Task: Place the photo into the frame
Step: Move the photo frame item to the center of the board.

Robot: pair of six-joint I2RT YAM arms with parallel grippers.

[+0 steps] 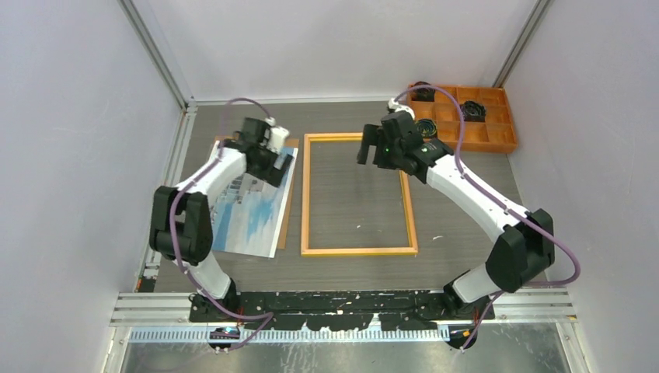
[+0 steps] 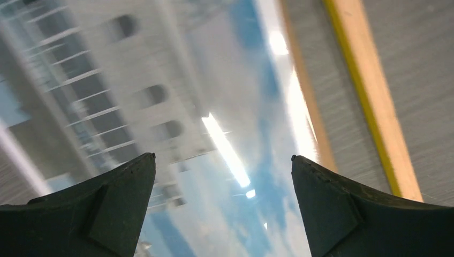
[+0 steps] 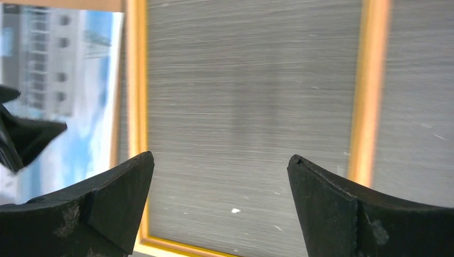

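Note:
The photo (image 1: pixel 252 210), a white building under blue sky, lies face up left of the frame (image 1: pixel 305 194). The frame is a thin yellow-edged rectangle flat on the table, with grey table showing through it. My left gripper (image 1: pixel 277 165) hovers open over the photo's upper right part. In the left wrist view the photo (image 2: pixel 187 101) fills the space between the spread fingertips of the left gripper (image 2: pixel 223 160), and a frame rail (image 2: pixel 377 107) runs at right. My right gripper (image 1: pixel 371 150) is open above the frame's top right. The right gripper (image 3: pixel 220 160) holds nothing over the frame (image 3: pixel 369 80).
A brown backing board (image 1: pixel 287 221) pokes out under the photo's right edge. An orange compartment tray (image 1: pixel 497 138) with dark items stands at the back right. White walls close in on three sides.

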